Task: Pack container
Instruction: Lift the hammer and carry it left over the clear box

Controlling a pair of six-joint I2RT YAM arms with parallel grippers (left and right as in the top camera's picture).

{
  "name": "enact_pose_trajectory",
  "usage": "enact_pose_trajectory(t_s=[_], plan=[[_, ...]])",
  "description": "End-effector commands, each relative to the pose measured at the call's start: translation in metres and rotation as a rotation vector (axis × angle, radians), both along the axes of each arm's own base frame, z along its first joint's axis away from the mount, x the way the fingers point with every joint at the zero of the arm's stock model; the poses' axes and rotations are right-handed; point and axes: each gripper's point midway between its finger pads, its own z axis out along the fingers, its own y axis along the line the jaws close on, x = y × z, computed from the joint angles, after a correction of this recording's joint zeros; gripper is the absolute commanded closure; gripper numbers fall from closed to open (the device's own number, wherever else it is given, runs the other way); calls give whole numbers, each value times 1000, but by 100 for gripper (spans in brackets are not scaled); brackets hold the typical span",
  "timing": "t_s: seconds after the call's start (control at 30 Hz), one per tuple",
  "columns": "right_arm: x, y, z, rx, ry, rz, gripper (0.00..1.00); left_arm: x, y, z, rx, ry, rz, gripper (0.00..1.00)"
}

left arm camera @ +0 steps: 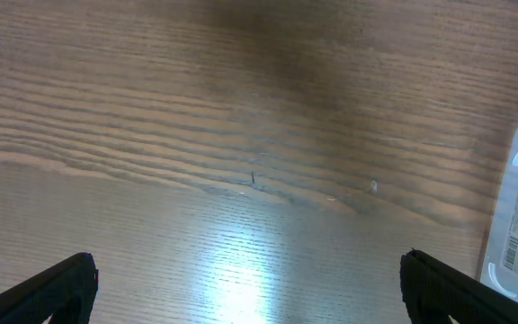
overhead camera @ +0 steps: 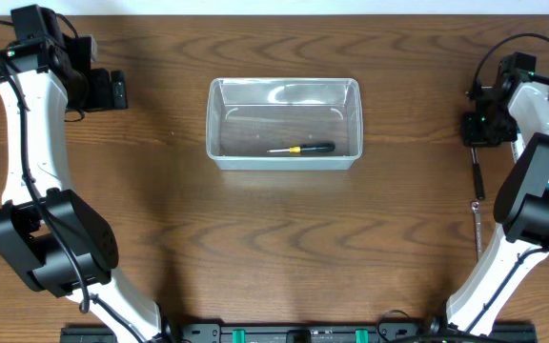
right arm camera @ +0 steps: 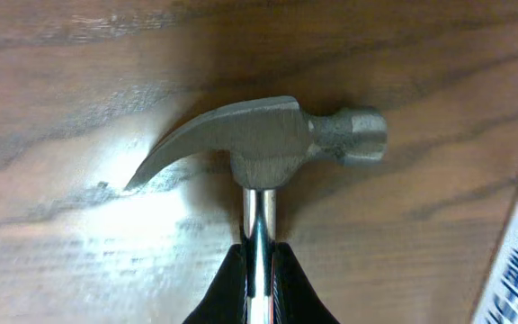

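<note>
Wood table point(overhead camera: 274, 248), overhead-only screwdriver point(overhead camera: 303, 149) in container point(overhead camera: 213, 119); right wrist's hammer point(right arm camera: 272, 139) tight between right jaws, left jaws apart.

The overhead view is sharp and evenly bright. The arms cast faint, soft shadows on the counter point(overhead camera: 274, 238), and the clear container point(overhead camera: 213, 124) shows pale glints on its walls. The left wrist view is sharp, with white glare low on the wood, a dark shadow at the top, and blurred black left fingers point(left arm camera: 52, 288). In the right wrist view, glare lies beside the fairly crisp hammer point(right arm camera: 268, 144) head.
</note>
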Motion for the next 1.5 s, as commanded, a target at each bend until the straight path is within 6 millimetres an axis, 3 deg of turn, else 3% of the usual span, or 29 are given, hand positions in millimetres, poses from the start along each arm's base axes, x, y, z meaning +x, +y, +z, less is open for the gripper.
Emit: enact_pose_trajectory(t_s=[0.0, 0.17, 0.47, 0.67, 1.03, 1.17, 1.47], plan=[[20, -4, 23, -12, -57, -6, 99, -3, 2, -6, 9, 20, -2, 2], [33, -6, 58, -16, -90, 5, 99, -3, 2, -6, 9, 20, -2, 2], [55, 35, 121, 18, -160, 173, 99, -3, 2, -6, 9, 20, -2, 2], [64, 99, 158, 63, -205, 412, 99, -3, 2, -6, 9, 20, -2, 2], [49, 232, 214, 81, -275, 859, 99, -3, 2, -6, 9, 20, -2, 2], [37, 275, 219, 135, -291, 979, 99, -3, 2, -6, 9, 20, -2, 2], [24, 342, 223, 144, -338, 1142, 99, -3, 2, -6, 9, 20, -2, 2]])
